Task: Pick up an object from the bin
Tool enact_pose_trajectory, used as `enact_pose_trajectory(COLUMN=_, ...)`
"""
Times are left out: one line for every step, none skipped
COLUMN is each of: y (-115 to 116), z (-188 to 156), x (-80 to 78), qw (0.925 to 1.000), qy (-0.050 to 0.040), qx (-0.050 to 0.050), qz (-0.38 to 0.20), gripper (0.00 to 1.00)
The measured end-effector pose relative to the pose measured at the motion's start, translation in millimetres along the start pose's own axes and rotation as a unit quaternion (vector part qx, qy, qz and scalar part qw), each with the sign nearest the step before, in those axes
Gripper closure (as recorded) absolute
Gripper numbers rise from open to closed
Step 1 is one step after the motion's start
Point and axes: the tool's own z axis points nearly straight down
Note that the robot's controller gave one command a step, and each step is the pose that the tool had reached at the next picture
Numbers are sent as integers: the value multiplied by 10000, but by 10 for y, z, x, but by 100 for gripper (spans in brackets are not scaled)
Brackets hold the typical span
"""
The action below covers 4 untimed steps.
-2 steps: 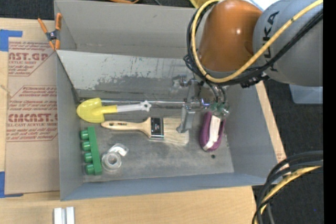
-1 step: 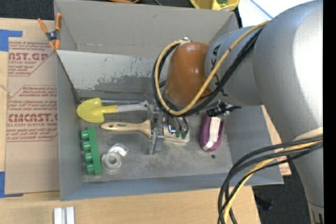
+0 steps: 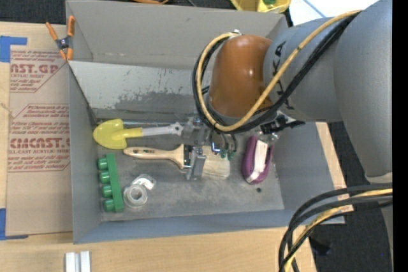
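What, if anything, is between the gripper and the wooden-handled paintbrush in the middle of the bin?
Nothing visible. The gripper is directly over the paintbrush, where its handle meets the bristles. The yellow scoop lies close alongside toward the back wall, its clear handle near the gripper, but not across the brush.
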Motion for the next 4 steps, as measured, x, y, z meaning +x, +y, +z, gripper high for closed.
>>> enact_pose_trajectory(y=18, z=774, x=-44, qw=9999, qy=41, qx=-6, qz=-147, gripper=0)
enact_pose_trajectory(y=14, z=684, x=104, qw=9997, qy=-40, qx=-22, qz=235, gripper=0)
enact_pose_trajectory(y=31, z=742, x=-57, qw=9999, qy=2, qx=-18, qz=-123, gripper=100)
enact_pose_trajectory(y=31, z=741, x=-57, qw=9999, qy=3, qx=-18, qz=-124, gripper=100)
